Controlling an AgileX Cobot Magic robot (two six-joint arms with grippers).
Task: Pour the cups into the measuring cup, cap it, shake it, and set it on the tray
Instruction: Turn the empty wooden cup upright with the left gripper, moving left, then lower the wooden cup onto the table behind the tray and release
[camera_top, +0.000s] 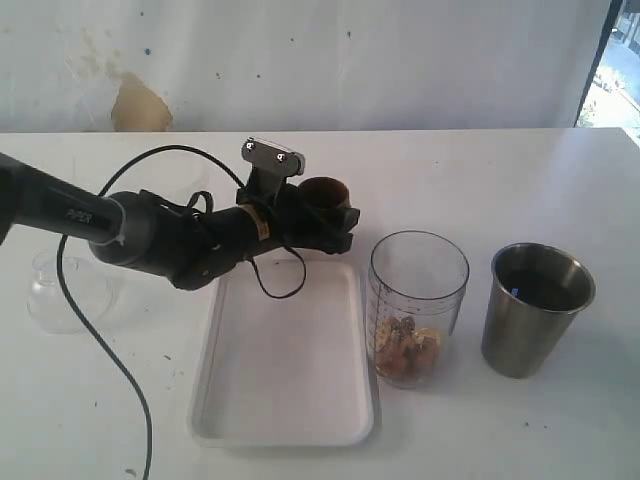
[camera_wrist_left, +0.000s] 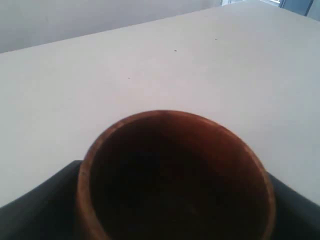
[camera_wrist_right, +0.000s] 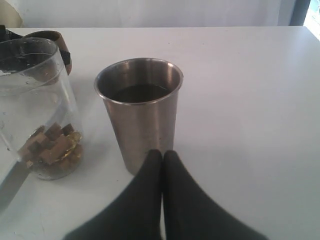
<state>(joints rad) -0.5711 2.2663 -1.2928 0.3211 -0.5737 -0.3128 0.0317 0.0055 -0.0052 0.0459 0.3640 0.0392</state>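
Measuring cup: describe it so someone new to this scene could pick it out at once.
Start at the wide white tray, the largest thing in view. Just off its right edge stands the measuring cup, with the steel tumbler further right. Unlike that opaque tumbler, it is clear plastic with printed marks down its side and brown-gold bits in its bottom.

Bright daylight; soft shadows; wooden cup blurred up close.
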